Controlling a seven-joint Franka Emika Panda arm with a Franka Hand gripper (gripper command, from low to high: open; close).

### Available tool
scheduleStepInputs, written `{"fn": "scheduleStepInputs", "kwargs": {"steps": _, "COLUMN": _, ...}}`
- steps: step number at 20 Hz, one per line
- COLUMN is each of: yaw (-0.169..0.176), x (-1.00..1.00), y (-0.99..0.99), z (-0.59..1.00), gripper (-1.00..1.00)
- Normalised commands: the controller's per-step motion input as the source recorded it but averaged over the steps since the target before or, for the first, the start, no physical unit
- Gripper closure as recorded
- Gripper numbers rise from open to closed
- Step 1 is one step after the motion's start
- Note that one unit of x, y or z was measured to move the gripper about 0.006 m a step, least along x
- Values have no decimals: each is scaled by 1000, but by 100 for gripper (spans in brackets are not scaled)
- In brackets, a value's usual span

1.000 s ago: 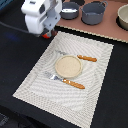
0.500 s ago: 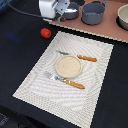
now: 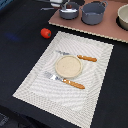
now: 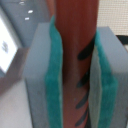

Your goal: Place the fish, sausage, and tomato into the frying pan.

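Note:
In the wrist view my gripper [image 4: 75, 80] is shut on the sausage [image 4: 75, 30], a reddish-brown stick with dark grill marks, clamped between the teal pads [image 4: 52, 85]. In the exterior view only a small part of the gripper [image 3: 69, 4] shows at the top edge, just above the frying pan [image 3: 69, 12]. The pan's thin handle points to the exterior view's left. The tomato [image 3: 45, 33] lies on the dark table, left of the placemat. The fish is not in view.
A deeper grey pot [image 3: 94, 13] stands right of the pan on a brown board [image 3: 107, 30], with a pale bowl [image 3: 123, 17] at the far right. The striped placemat [image 3: 40, 85] holds a tan plate [image 3: 67, 66], an orange-handled knife [image 3: 82, 58] and a fork [image 3: 67, 81].
The arm has moved from the back left towards the pan and mostly out of the exterior view. The tomato, partly hidden behind it earlier, now shows.

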Motion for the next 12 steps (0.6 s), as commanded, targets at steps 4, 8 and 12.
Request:
{"fn": "scheduleStepInputs", "kwargs": {"steps": 4, "yaw": 0, "x": 444, "y": 852, "z": 113, "gripper": 100}}
{"fn": "scheduleStepInputs", "kwargs": {"steps": 8, "yaw": 0, "x": 466, "y": 604, "z": -74, "gripper": 100}}
{"fn": "scheduleStepInputs", "kwargs": {"steps": 12, "yaw": 0, "x": 353, "y": 417, "z": -164, "gripper": 100}}
